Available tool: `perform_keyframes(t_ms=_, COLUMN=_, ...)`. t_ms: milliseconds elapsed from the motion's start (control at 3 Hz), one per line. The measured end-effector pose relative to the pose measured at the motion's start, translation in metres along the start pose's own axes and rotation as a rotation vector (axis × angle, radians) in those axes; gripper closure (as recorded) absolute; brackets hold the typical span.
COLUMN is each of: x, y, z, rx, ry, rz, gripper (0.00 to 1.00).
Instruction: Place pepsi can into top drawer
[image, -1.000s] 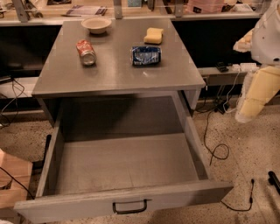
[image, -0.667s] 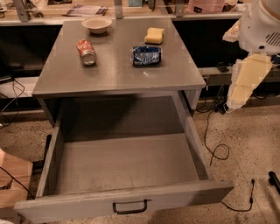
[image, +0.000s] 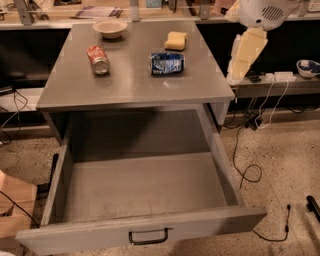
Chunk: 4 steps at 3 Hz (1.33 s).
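In the camera view, the cream-coloured wedge-shaped gripper (image: 242, 60) hangs beyond the right edge of the grey metal table (image: 130, 92), level with its far half. It is spread wide open. The crumpled blue-and-white pepsi can (image: 167, 63) lies on its side right of the table's middle, well apart from the gripper. The wide grey metal top drawer (image: 145, 227) stands pulled out below the near edge, nothing in it.

Likely risks:
- The lying can may roll or skid toward the near edge if nudged off-centre.
- Its dented body may slip from a shallow grip.
- The yellow rectangular sponge (image: 176, 41), near the far right corner, sits close behind and could be bumped.
- Releasing the can early would drop it on the tabletop, short of the drawer.
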<state>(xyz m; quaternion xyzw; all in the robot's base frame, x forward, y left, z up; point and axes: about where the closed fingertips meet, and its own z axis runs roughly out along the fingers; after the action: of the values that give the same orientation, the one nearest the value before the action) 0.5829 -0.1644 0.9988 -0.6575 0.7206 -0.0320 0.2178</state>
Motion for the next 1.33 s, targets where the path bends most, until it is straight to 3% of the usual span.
perform_keyframes(t_ms=333, x=-0.022, y=-0.046, z=0.018, rx=0.028, ry=-0.040, rz=-0.007, gripper=0.00)
perform_keyframes(t_ms=667, x=-0.023, y=-0.048, z=0.014, rx=0.037, ry=-0.044, rz=-0.007, gripper=0.00)
perform_keyframes(t_ms=1333, x=-0.023, y=-0.058, z=0.059, rx=0.001, ry=-0.055, rz=0.064, gripper=0.00)
